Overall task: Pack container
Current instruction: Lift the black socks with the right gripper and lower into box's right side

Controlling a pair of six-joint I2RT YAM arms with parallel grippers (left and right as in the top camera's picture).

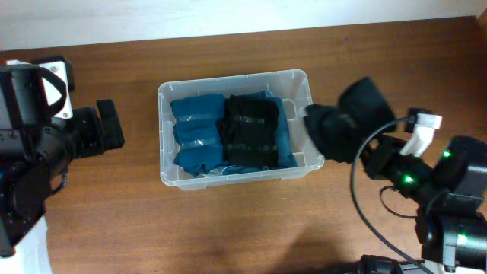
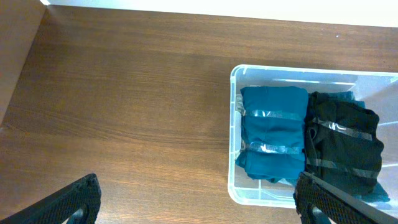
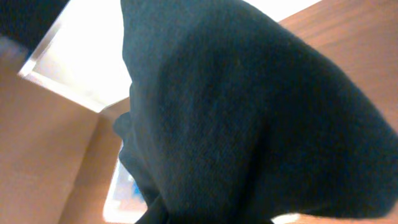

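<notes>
Closest in, a black cloth (image 3: 249, 118) fills much of the right wrist view. From overhead it is bunched at the tip of the right arm. The right gripper (image 1: 358, 138) is buried in it, jaws clamped on the cloth. The cloth overlaps the right rim of the container (image 1: 228, 79).

The left gripper (image 2: 202, 205) hovers over bare desk (image 1: 228, 228) on the left. Its jaws are wide apart with nothing between them.

The container is a clear bin with rounded corners. It sits mid-desk between the two arms, well apart from the left gripper. Inside, two folded bundles lie side by side, touching: a teal bundle (image 1: 196, 133) on the left and a black bundle (image 1: 249, 129) on the right. Each is crossed by shiny bands. More teal fabric shows along the black bundle's right edge.

Beyond the bin the brown desk runs to a white wall.
</notes>
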